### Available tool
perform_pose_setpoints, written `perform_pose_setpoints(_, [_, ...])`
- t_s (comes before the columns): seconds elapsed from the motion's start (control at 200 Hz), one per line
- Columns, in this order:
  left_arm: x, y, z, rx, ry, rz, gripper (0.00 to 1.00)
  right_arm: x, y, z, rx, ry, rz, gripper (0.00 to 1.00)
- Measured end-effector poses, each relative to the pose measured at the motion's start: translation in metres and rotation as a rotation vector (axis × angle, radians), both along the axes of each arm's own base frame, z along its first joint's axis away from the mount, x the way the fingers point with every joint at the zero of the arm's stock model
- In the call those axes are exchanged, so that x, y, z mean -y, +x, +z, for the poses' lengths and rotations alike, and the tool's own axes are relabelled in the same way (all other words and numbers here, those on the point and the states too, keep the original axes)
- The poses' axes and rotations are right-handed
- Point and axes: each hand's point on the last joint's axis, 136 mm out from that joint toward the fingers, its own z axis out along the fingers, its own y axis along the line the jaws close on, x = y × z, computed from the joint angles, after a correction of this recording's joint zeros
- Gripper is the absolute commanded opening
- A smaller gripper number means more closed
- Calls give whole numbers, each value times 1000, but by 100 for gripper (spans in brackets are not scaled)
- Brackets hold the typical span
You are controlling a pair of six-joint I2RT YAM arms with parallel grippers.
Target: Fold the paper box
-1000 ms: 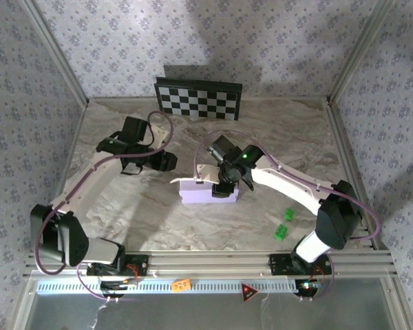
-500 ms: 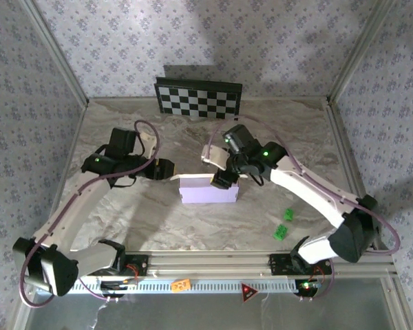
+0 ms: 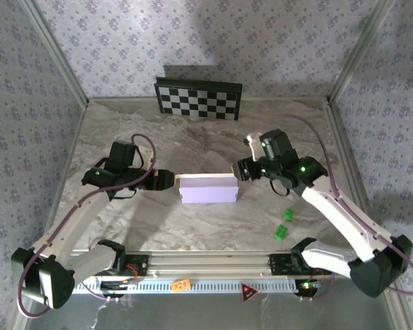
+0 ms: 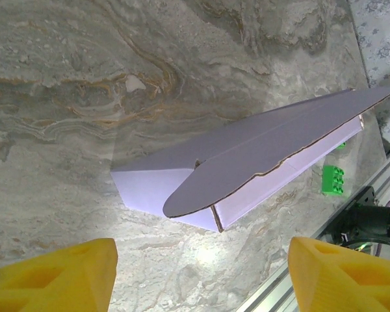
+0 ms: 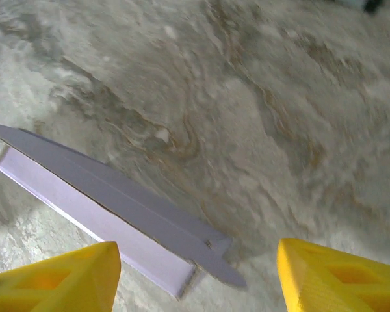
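A lavender box point(image 3: 208, 188) stood open near the middle of a marbled worktop point(image 3: 193, 227), one long side facing the arms. The left tool point(image 3: 166, 180) hovered close to the box's left end, its yellow fingers point(image 4: 52, 276) spread wide and holding nothing. The right tool point(image 3: 239, 170) hovered close to the box's far right corner, its fingers also spread and empty. In the left wrist view, a rounded flap lay across the end of the box nearest that camera. Two small green bricks point(image 3: 287, 215) lay on the worktop to the right of the box, apart from it. A checkerboard panel point(image 3: 199, 98) stood against the back wall.
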Motion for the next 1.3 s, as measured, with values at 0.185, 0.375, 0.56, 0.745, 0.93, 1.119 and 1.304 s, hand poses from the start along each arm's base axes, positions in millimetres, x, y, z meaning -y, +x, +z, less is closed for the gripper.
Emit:
perform_pose_setpoints(0.185, [12,-3,-3,1,-12,-27,72,16,-18,-37,-128,92,-93,74])
perform_pose_setpoints(0.375, [20,0,-15,-16,17,-40,68,10,-15,-48,-171,141,-100,73])
perform_pose_setpoints(0.56, [25,3,-21,-24,30,-43,62,4,-10,-54,-192,154,-92,70])
perform_pose_setpoints(0.745, [28,7,-27,-25,48,-39,54,0,0,-65,-212,164,-97,67])
perform_pose_setpoints(0.93, [26,9,-29,-22,63,-26,47,0,0,-75,-239,161,-96,63])
perform_pose_setpoints(1.119, [26,10,-31,-26,68,-24,41,-3,3,-74,-229,174,-91,60])
perform_pose_setpoints(1.304, [27,11,-33,-29,68,-25,35,-3,4,-78,-233,176,-89,56])
